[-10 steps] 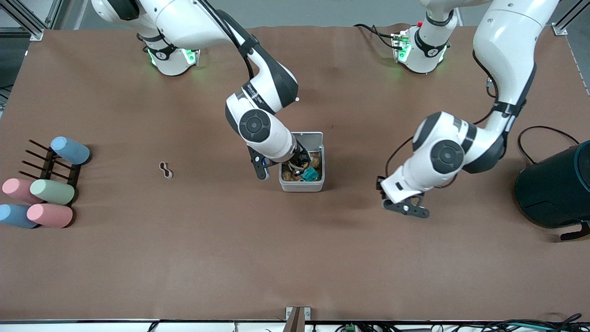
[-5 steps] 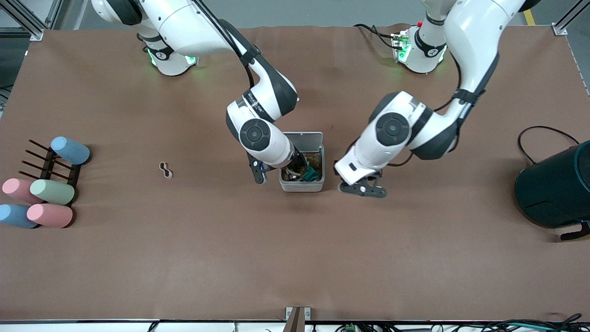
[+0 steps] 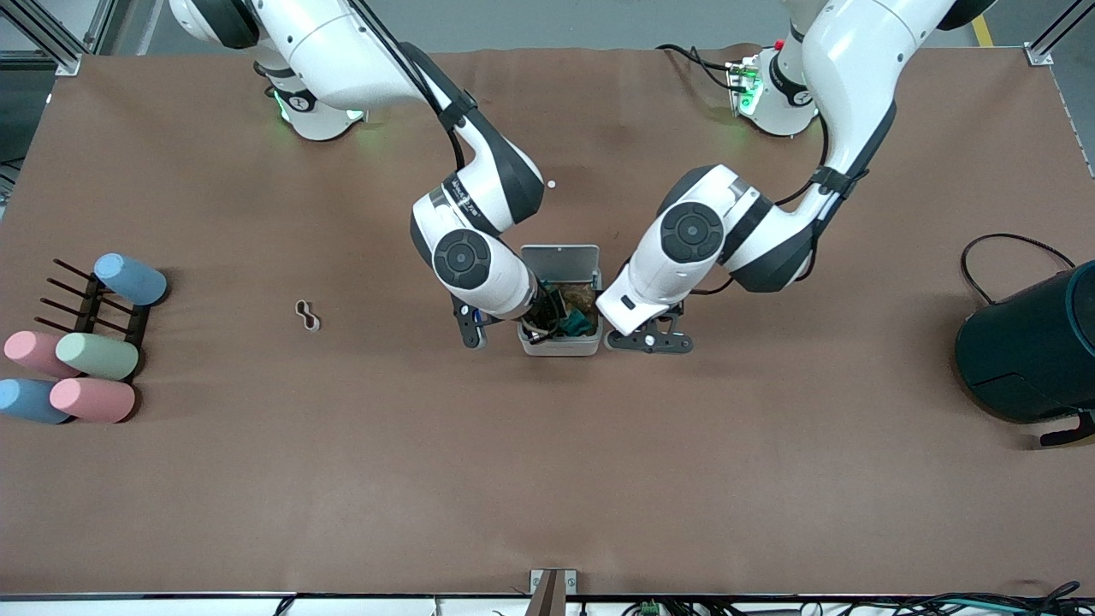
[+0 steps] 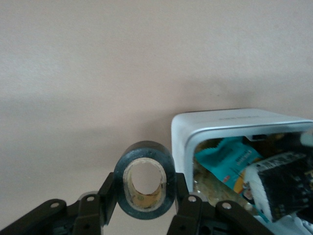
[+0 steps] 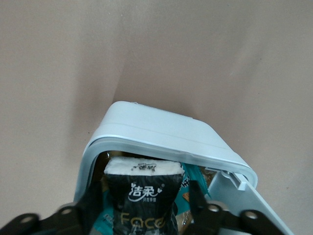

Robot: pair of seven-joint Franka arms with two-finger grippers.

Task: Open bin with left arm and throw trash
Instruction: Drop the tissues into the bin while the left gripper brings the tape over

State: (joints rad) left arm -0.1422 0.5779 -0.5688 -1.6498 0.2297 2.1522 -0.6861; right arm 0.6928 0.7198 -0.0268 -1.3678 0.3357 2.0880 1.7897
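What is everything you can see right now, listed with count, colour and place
bin: one, white, mid-table, lid open, rubbish inside
tissue packet: one, black, in right gripper, over bin
tape roll: one, black, in left gripper, beside bin
looped band: one, beige, on table toward right arm's end
cylinders: five, pastel blue, pink, green, by dark rack
large cylinder: one, dark teal, left arm's end
table: one, brown
right gripper: over bin
left gripper: beside bin

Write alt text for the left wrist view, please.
The left gripper holds a black tape roll beside the open white bin. Inside the bin lie a teal wrapper and a black packet.
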